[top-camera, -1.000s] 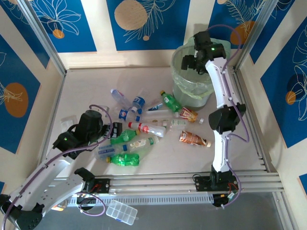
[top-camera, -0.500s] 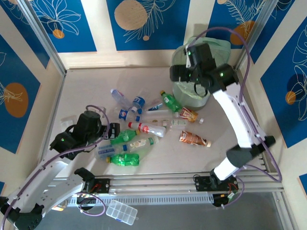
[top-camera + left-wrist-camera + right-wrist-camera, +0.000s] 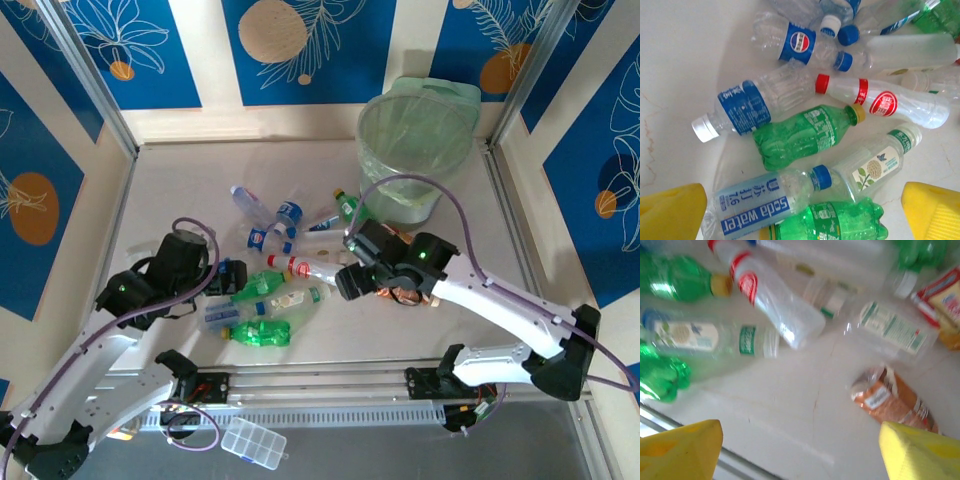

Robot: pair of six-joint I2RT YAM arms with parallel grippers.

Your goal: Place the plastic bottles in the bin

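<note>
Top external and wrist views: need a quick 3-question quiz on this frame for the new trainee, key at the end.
1. True or false: the right arm's fingers hang over the bin.
2. In the left wrist view, the cap on the soda water bottle is: A white, B blue, C red.
3. Are the left arm's fingers open or shut?
Key: 1 false, they hang over the table beside the brown-labelled bottle; 2 B; 3 open, nothing gripped.
</note>
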